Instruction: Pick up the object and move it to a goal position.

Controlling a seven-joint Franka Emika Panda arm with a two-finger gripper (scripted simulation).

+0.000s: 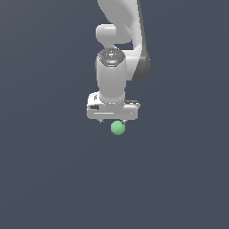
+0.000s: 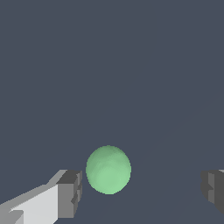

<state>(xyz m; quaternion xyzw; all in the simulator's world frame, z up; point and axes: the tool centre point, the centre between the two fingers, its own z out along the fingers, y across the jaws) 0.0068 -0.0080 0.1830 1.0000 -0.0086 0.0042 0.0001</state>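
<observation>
While the white Franka arm hung straight down in the middle of the exterior view, its white gripper sat directly above the small matte light-green ball, slightly egg-shaped and narrower than the gripper's body. In that view the ball showed just under the gripper's lower edge, a little toward the exterior view's right of the gripper's centre, against a plain dark slate-blue ground with no other items on it. The wrist view showed the gripper spread wide, its two dark grey fingertip pads standing well apart. The ball lay between the fingers, just beside one pad and with a broad gap to the other; a thin strip of dark ground separated it from the nearer pad, so neither pad touched it. Nothing was gripped. Whether the ball rested on a surface could not be told from either view.
</observation>
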